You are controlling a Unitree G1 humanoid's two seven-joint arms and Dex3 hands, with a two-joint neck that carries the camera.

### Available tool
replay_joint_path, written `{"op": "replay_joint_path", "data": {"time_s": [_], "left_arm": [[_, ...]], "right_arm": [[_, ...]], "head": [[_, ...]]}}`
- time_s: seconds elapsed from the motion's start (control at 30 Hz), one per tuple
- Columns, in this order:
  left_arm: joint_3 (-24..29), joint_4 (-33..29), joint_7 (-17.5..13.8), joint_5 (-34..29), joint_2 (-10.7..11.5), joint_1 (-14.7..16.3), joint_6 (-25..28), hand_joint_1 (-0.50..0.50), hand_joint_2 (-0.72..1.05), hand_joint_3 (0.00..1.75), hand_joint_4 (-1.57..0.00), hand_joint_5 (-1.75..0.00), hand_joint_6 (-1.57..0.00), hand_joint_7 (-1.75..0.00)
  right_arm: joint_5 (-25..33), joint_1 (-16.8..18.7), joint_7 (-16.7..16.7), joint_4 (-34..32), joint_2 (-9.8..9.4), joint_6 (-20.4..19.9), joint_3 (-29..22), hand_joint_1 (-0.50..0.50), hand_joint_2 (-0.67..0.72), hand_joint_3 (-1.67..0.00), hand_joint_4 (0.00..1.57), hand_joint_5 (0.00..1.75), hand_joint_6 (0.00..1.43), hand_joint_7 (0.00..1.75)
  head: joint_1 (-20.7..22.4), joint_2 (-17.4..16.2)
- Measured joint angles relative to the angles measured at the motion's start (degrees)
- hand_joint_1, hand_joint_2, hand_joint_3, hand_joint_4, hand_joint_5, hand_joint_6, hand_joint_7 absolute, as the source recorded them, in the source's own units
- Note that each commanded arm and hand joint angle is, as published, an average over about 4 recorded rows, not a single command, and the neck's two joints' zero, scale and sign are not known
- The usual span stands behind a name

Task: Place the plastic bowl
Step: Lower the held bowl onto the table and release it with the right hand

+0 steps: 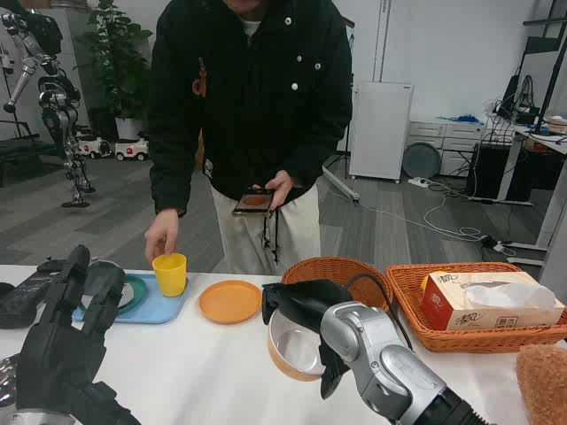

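While the right hand (301,310) grips the plastic bowl (295,349) low in the middle of the frame, its black fingers curl over the bowl's upper rim. The bowl is orange outside and shiny inside, and it is tipped so its mouth faces the camera and slightly left rather than up; being round, it has no clear long axis. It sits just in front of the round wicker basket (341,269), and whether its lower edge touches the white table (213,372) cannot be told. At the lower left the left hand (75,336) is raised with fingers apart, holding nothing. Left of centre a yellow cup (170,274) stands upright on a blue tray (159,308), with a person's hand (160,237) resting on its rim. An orange plate (229,301) lies flat just right of the tray. At the right a rectangular wicker basket (416,283) holds a tissue box (487,301). The person (252,106) stands behind the table holding a phone (253,203).
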Motion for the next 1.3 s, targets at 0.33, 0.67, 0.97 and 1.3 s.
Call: {"op": "replay_joint_path", "data": {"time_s": [0.33, 0.67, 0.97, 1.3], "left_arm": [[0.05, 0.03, -0.01, -0.01, -0.20, 0.13, 0.00, -0.50, -0.72, 0.09, -0.30, 0.00, 0.00, 0.00], [0.04, 0.03, -0.01, -0.01, -0.20, 0.13, 0.00, -0.50, -0.72, 0.09, -0.30, 0.00, 0.00, 0.00], [0.04, 0.03, -0.01, -0.01, -0.20, 0.13, 0.00, -0.50, -0.72, 0.09, -0.30, 0.00, 0.00, 0.00], [0.04, 0.04, -0.01, -0.01, -0.20, 0.13, 0.00, -0.50, -0.66, 0.09, -0.30, 0.00, 0.00, 0.00]], "right_arm": [[0.11, 0.09, 0.39, -0.89, 0.04, 0.00, 0.00, -0.46, -0.60, -1.59, 1.37, 1.55, 1.28, 1.73], [0.11, 0.09, 0.40, -0.89, 0.04, 0.00, 0.00, -0.46, -0.60, -1.59, 1.37, 1.55, 1.28, 1.69], [0.11, 0.09, 0.40, -0.89, 0.04, 0.00, 0.00, -0.46, -0.60, -1.59, 1.35, 1.55, 1.28, 1.75], [0.11, 0.09, 0.40, -0.89, 0.04, 0.00, 0.00, -0.46, -0.60, -1.59, 1.37, 1.55, 1.28, 1.73]], "head": [[0.46, -1.69], [0.35, -1.87], [0.38, -1.97], [0.34, -2.06]]}}
